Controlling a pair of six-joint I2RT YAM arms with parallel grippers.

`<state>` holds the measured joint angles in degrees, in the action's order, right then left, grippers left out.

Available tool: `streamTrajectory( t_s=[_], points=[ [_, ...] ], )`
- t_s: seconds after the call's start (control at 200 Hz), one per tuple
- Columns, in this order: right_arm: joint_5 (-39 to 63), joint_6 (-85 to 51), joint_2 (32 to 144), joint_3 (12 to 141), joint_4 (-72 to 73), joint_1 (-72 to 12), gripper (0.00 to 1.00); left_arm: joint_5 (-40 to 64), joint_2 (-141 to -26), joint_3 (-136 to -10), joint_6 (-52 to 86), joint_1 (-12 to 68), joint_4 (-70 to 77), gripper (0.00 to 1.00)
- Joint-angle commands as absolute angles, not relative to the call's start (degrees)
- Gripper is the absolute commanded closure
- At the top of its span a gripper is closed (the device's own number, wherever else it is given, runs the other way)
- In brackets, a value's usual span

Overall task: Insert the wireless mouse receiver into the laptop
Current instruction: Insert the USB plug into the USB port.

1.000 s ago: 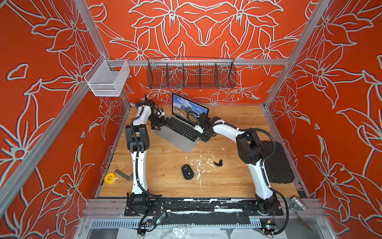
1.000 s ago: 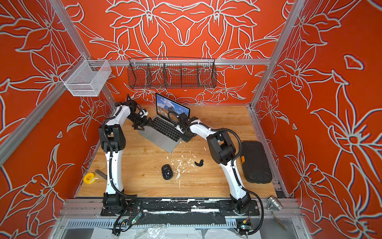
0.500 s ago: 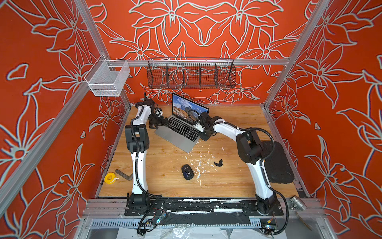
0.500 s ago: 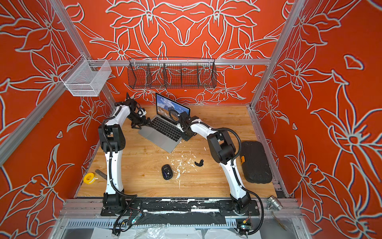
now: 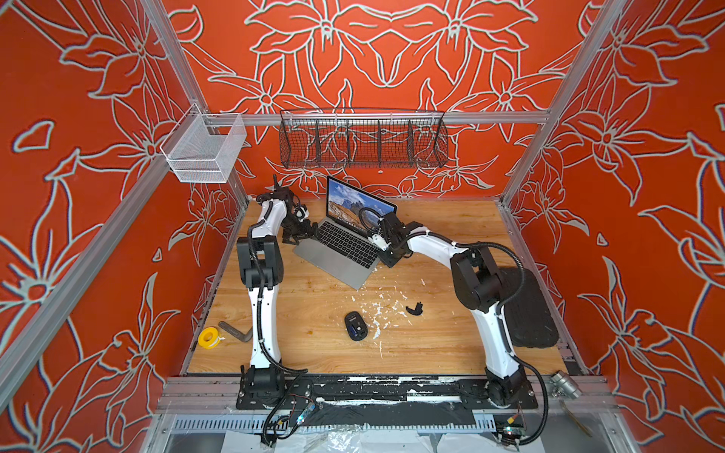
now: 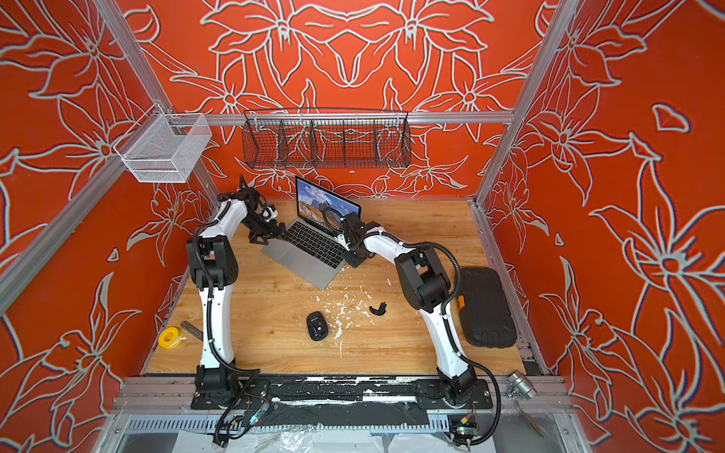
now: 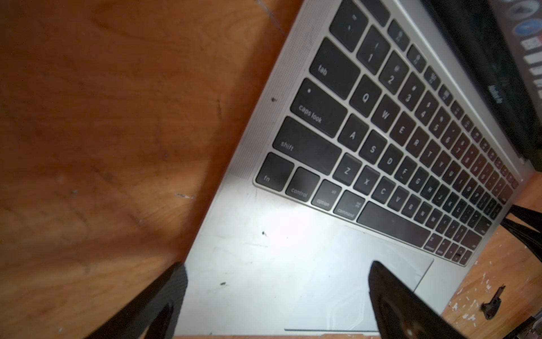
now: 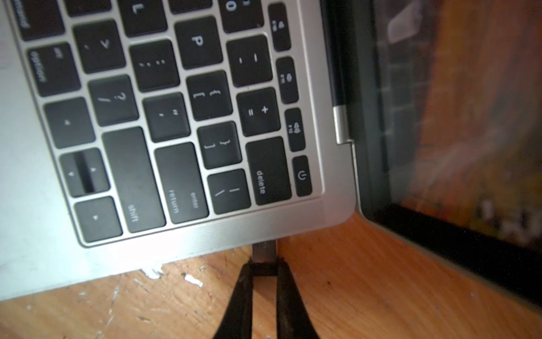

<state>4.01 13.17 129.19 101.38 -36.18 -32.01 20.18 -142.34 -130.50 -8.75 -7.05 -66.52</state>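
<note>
In both top views a slim silver-grey laptop (image 5: 329, 261) with black keys sits open, turned at an angle, on the far part of the wooden table (image 5: 314, 353). The left hand (image 5: 308, 232) is at its left edge and the right hand (image 5: 386, 262) at its right edge. Nearer, well apart from the laptop, an oval black mouse (image 5: 356, 325) and a small curved black cover piece (image 5: 414, 310) lie among white flecks (image 5: 378, 313).

In the left wrist view, the left hand (image 7: 277, 268) is spread wide and holds nothing. One finger (image 7: 164, 299) is over bare table just beside the laptop's left edge, the other over the trackpad (image 7: 337, 278). Whether either touches, I cannot tell.

In the right wrist view, the right hand (image 8: 265, 265) is narrowed to a pinch on the black cap of the tiny dark wireless mouse receiver (image 8: 264, 251). The receiver's metal end meets the laptop's right side edge by the delete key (image 8: 268, 170), near the hinge corner. A little metal shows between that edge and the fingertips; how deep it sits I cannot tell.
</note>
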Motion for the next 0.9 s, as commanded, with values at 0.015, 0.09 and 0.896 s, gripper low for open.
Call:
streamTrajectory(
  t_s=[0.015, 0.09, 0.896],
  points=[
    [6.24, 13.38, 131.22, 99.11, -33.99, -33.71, 0.94, 17.95, -144.74, -129.19, -8.96, -7.34, -67.47, 0.04],
    [6.19, 13.39, 131.22, 99.14, -33.77, -34.12, 0.94, 17.96, -144.75, -129.20, -8.96, -7.40, -67.56, 0.04],
    [8.92, 16.47, 129.75, 97.03, -30.18, -35.54, 0.94, 17.74, -144.58, -129.23, -9.32, -7.57, -67.84, 0.03]
  ],
)
